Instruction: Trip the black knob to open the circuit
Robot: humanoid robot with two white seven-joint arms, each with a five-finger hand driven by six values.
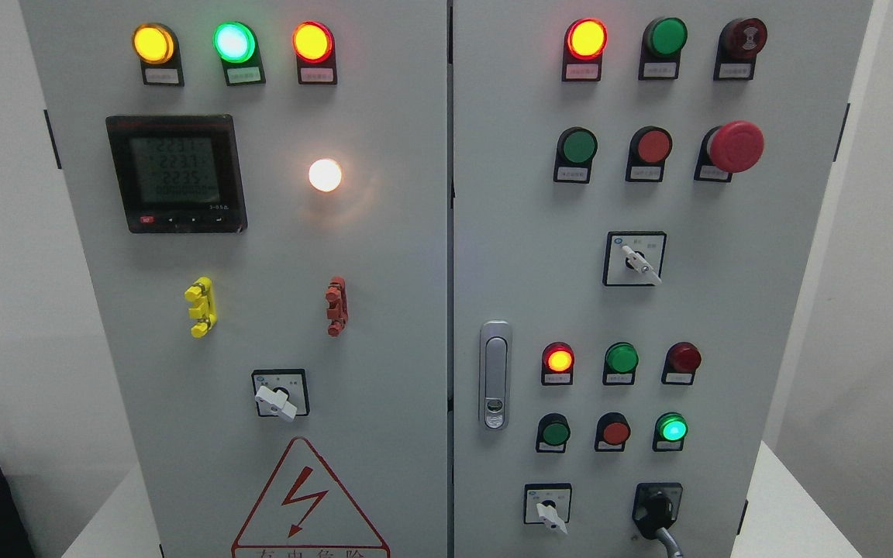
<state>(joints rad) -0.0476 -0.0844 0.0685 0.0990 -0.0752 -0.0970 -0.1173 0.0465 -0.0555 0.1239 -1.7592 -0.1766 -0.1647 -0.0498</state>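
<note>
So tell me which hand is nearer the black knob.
Neither can be named: no hand shows in the head view. The black knob sits untouched at the cabinet's lower right, beside a white selector switch.

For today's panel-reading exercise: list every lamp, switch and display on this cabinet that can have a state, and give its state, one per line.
Top-left lamps: yellow, green, red all lit.
White lamp: lit.
Meter: on, showing digits.
Top-right red lamp: lit.
Top-right green lamp: unlit.
Emergency stop: in/out unclear.
Lower red lamp: lit.
Lower green lamp: lit.
Black knob: pointing down-right.
Door handle: flush.
</note>
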